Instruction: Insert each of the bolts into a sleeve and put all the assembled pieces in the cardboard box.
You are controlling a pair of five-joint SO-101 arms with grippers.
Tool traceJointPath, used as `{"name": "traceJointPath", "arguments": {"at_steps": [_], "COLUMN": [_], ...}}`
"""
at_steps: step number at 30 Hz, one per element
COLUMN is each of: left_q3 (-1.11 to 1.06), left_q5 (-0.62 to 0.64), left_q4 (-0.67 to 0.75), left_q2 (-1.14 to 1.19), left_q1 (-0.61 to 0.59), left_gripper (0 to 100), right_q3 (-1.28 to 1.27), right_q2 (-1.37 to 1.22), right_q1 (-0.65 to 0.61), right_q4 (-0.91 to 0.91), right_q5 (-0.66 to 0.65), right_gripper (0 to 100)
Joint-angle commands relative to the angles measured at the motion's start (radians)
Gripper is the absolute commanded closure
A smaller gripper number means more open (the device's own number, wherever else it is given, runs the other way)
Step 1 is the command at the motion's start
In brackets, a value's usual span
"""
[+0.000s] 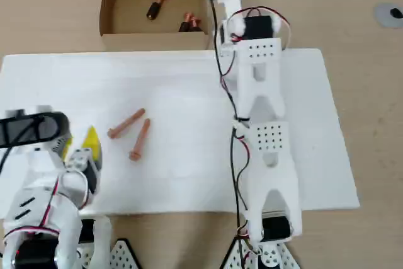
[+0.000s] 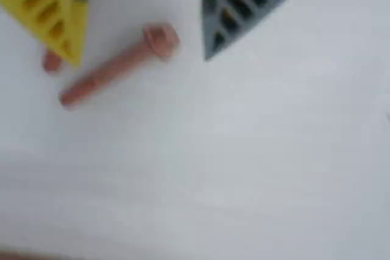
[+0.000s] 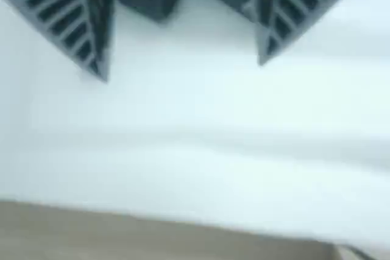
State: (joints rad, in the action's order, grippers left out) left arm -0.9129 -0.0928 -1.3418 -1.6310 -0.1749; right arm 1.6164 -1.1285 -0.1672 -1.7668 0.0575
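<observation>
The left gripper (image 2: 140, 59) hangs low over the white sheet (image 1: 189, 92), one yellow ribbed finger and one grey ribbed finger spread apart with nothing pinched. A copper-coloured metal bolt (image 2: 113, 68) lies flat on the sheet between them. A second copper-coloured bolt (image 1: 140, 138) lies just beside it, the pair forming a narrow V. That closeness is the main hazard: fingers coming down could catch both shanks or knock the neighbour away. A round shank lying flat will probably roll out of a pinch that lands off-centre.

Further right, the open brown cardboard box (image 1: 157, 42) holds three assembled pieces (image 1: 156, 4) (image 1: 189, 22), copper bolts in black sleeves. The right arm lies stretched along the sheet just beside the box's right wall. A sideways swing from there could shove the light box or snag the arm's red and black wires. The right gripper (image 3: 181, 66) has its two dark grey fingers spread and holds nothing.

The sheet covers part of a pale wooden worktop (image 1: 365, 61), and a strip of white wall runs behind.
</observation>
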Motion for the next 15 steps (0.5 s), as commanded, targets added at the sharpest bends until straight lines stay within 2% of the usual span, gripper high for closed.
{"name": "traceJointPath", "arguments": {"at_steps": [1, 6, 10, 15], "left_q3": [-0.002, 0.081, 0.226, 0.393], "left_q5": [0.002, 0.002, 0.002, 0.002], "left_q4": [0.044, 0.054, 0.052, -0.043], "left_q2": [0.119, 0.42, 0.621, 0.791], "left_q1": [-0.023, -0.023, -0.023, -0.025], "left_gripper": [86, 86, 86, 86], "right_q3": [0.048, 0.013, -0.156, -0.351], "right_q2": [0.099, 0.171, 0.262, 0.332], "right_q1": [0.045, 0.033, 0.03, 0.019], "right_q4": [-0.021, -0.023, -0.023, -0.017], "right_q5": [-0.091, -0.12, -0.152, -0.258], "right_gripper": [80.5, 80.6, 80.6, 80.4]}}
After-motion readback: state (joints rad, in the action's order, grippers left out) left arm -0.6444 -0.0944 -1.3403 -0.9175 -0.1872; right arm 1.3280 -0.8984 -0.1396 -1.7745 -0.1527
